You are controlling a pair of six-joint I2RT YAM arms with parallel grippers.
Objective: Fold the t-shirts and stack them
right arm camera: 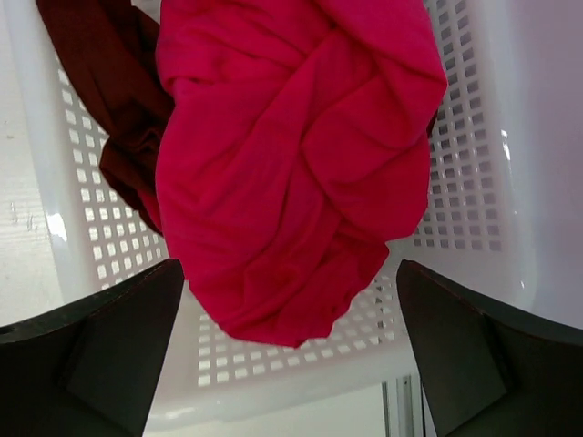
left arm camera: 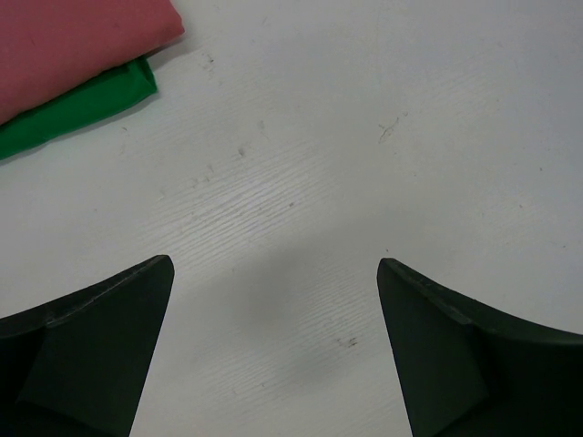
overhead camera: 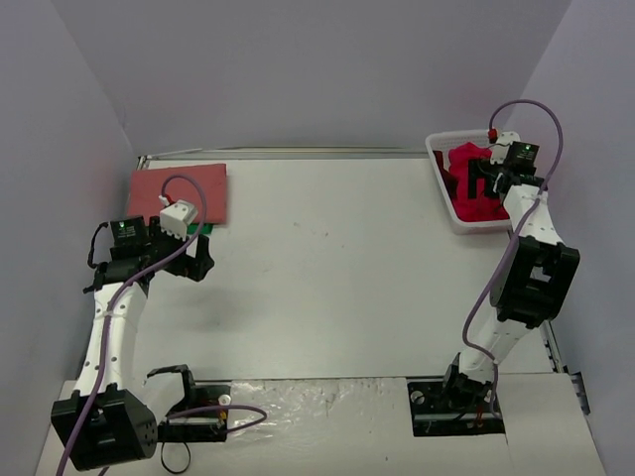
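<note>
Overhead, at 10 o'clock on the white table: salmon-red t-shirt, folded flat, with a sliver of green cloth showing beneath its near edge. Just beside that stack, toward its 6 o'clock: left gripper, fingers spread wide over bare tabletop, gripping nothing, touching neither cloth. In the left wrist view, folded stack tucked in at 10 o'clock, clear of both fingertips.

At 2 o'clock on the table: white lattice basket, holding a crumpled crimson t-shirt and, at 10 o'clock in the right wrist view, a dark maroon t-shirt bunched against the basket wall. Above the basket: right gripper, fingers fully apart to either side of the crimson heap, closed on nothing; contact with the cloth impossible to tell. Both of these shirts unfolded, inside the basket.
</note>
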